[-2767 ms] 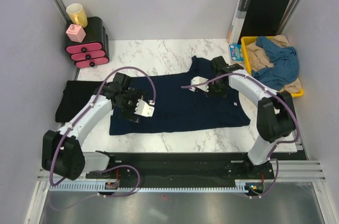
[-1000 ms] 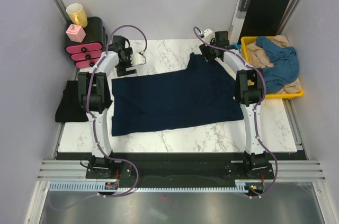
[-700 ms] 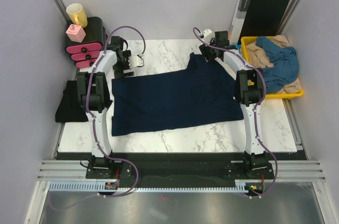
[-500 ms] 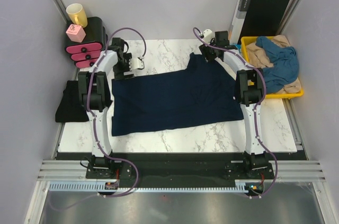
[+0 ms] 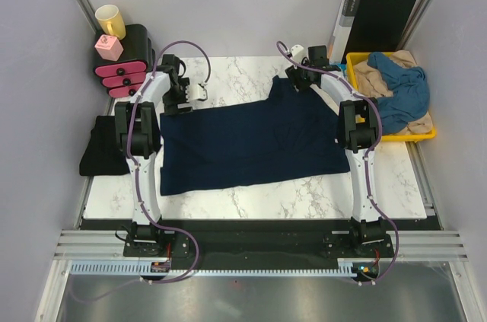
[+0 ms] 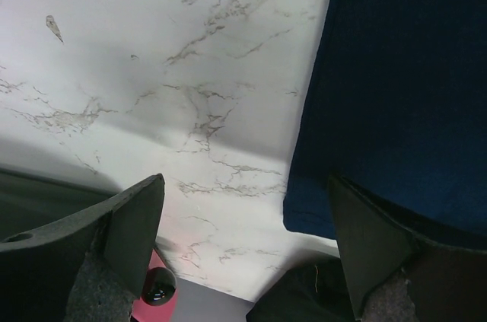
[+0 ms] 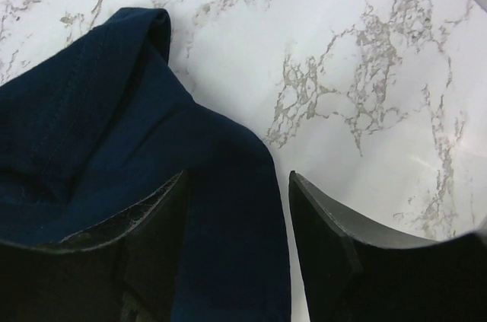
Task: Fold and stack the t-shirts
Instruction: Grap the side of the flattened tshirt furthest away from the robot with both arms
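Note:
A large dark navy t-shirt point(image 5: 251, 143) lies spread flat on the marble table point(image 5: 228, 71). My left gripper point(image 5: 183, 101) hovers open at its far left corner. In the left wrist view, that gripper point(image 6: 245, 179) has bare marble between its fingers and the navy t-shirt's point(image 6: 403, 86) corner beside the right finger point(image 6: 373, 246). My right gripper point(image 5: 295, 82) is at the shirt's far right part. It point(image 7: 237, 173) stands open, with a raised fold of the navy cloth point(image 7: 228, 185) between the fingers. A gap shows beside the right finger point(image 7: 335, 253).
A black t-shirt point(image 5: 103, 147) lies folded at the table's left edge. A yellow tray point(image 5: 430, 133) at the right holds a blue t-shirt point(image 5: 399, 90) and a beige one point(image 5: 373, 74). A black folder point(image 5: 377, 21) stands behind it. Pink drawers point(image 5: 125, 63), a mug point(image 5: 110, 21).
Since the earliest frame both arms stretched out to the shirt's far edge and the shirt lies flatter. In the last second the left gripper crept slightly toward the corner; the right moved slightly too.

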